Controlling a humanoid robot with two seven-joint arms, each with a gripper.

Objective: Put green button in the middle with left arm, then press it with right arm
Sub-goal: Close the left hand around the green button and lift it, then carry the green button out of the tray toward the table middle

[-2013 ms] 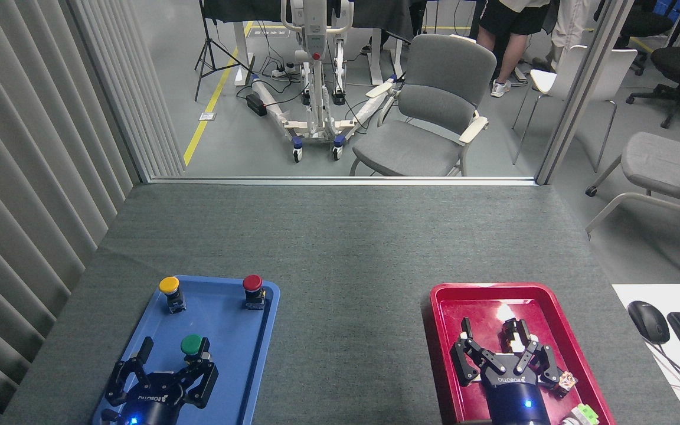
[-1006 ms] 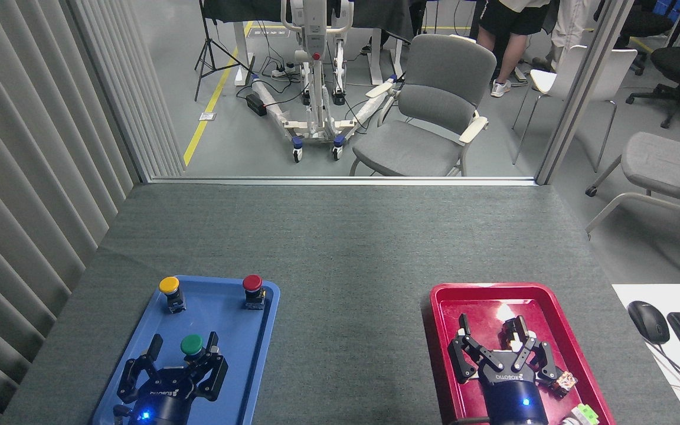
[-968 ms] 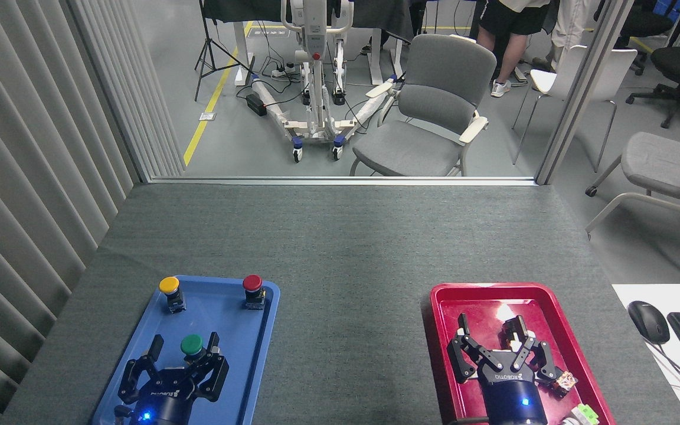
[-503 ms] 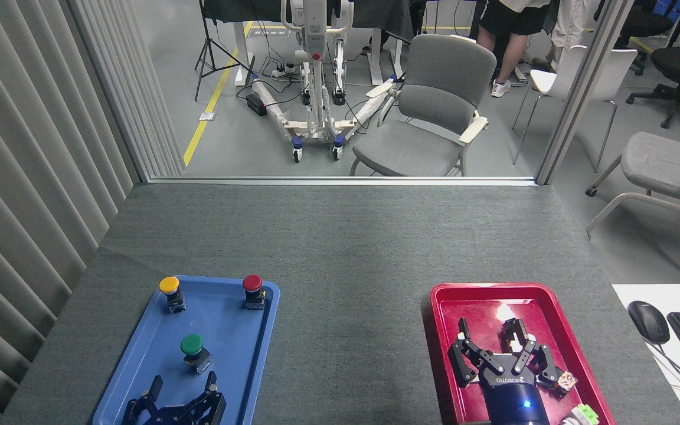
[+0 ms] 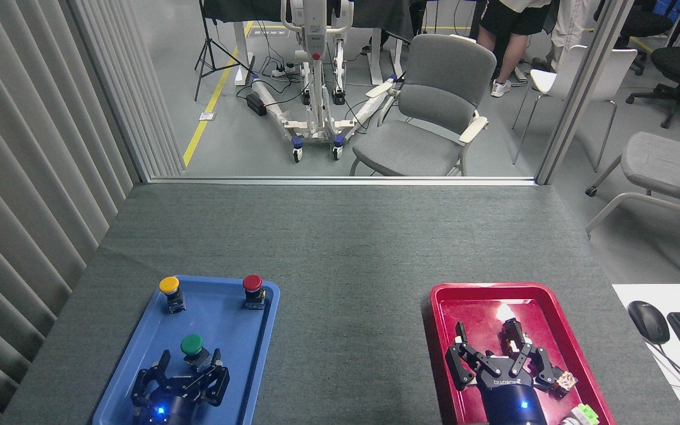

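Back up from the frame's edge, the left gripper (image 5: 189,365) spreads its fingers around the green button (image 5: 192,346); three buttons share one blue tray (image 5: 139,354), yellow (image 5: 169,286) at 11 o'clock, red (image 5: 252,284) at 1; the right gripper (image 5: 496,348) hangs splayed.

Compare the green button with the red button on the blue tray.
The green button has a green cap and stands near the middle of the blue tray, right by the left gripper; the red button has a red cap and stands alone at the far right corner. Both have round caps over dark boxy bases.

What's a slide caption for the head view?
Left gripper open in front of green button in blue tray; right gripper over red tray.
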